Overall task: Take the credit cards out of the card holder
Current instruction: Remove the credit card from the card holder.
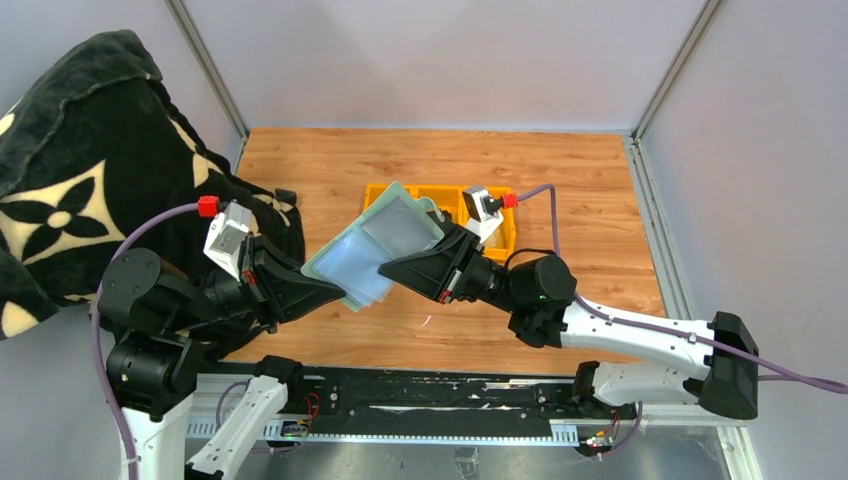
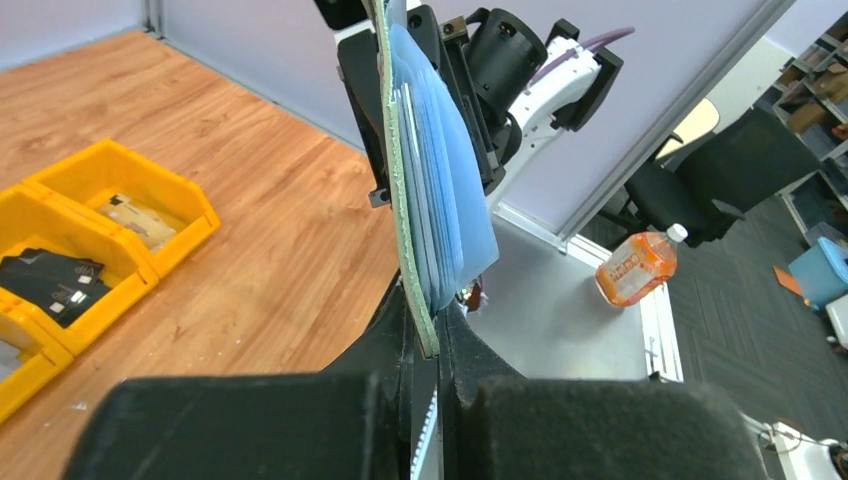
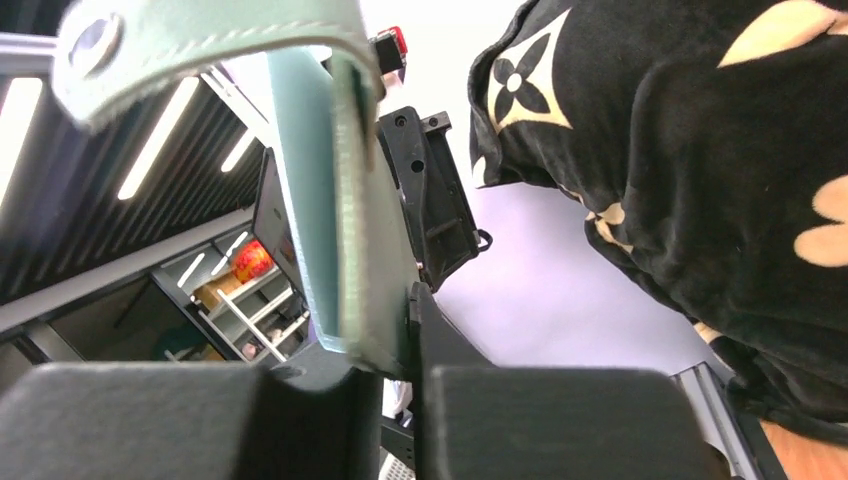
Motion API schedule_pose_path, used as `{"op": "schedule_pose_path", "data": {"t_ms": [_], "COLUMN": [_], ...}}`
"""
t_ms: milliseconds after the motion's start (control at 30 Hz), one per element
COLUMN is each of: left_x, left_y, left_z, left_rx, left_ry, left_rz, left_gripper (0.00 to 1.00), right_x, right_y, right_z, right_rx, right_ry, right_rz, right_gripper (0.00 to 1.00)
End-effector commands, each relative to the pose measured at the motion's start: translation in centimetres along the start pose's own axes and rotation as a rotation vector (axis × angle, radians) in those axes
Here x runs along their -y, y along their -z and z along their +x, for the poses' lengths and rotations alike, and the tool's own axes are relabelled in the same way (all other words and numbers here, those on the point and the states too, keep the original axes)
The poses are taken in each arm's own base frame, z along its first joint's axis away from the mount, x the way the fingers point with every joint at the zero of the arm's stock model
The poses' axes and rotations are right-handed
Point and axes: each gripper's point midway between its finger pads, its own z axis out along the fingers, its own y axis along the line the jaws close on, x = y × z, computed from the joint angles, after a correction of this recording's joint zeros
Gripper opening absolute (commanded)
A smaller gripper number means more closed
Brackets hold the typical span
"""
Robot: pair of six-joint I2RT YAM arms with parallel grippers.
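The soft sage-green bifold card holder (image 1: 400, 225) spans the gap between the arms, its left corner clamped in the left gripper (image 1: 338, 290) and its right edge between the jaws of the right gripper (image 1: 388, 268), whose grip I cannot tell.
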Motion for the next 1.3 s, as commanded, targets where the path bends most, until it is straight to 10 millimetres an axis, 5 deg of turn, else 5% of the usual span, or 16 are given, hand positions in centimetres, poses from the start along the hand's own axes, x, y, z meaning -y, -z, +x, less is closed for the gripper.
{"op": "schedule_pose_path", "data": {"t_ms": [0, 100, 800, 1067, 1267], "left_x": [1.0, 1.5, 5.7, 6.1, 4.6], "left_y": [0.2, 0.2, 1.8, 2.0, 1.4], "left_z": [0.3, 0.2, 1.2, 1.3, 0.3], "left_rx": [-0.019, -0.012, -0.034, -0.038, 0.011], "left_ry": [-0.017, -0.001, -0.117, -0.138, -0.103], "left_rz": [0.050, 0.074, 0.230, 0.247, 0.156], "left_gripper": [0.00, 0.00, 0.12, 0.19, 0.10], "right_x": [-0.2, 0.3, 0.8, 0.7, 0.0], "right_y": [0.0, -0.1, -0.5, -0.5, -0.7], "right_z": [-0.9, -0.7, -0.3, -0.3, 0.2], "right_rx": [0.031, 0.027, 0.028, 0.023, 0.000], "right_ry": [0.001, -0.024, -0.081, -0.085, -0.059], "right_rz": [0.010, 0.022, 0.030, 0.026, 0.001], "right_gripper": [0.07, 0.00, 0.00, 0.00, 0.00]}}
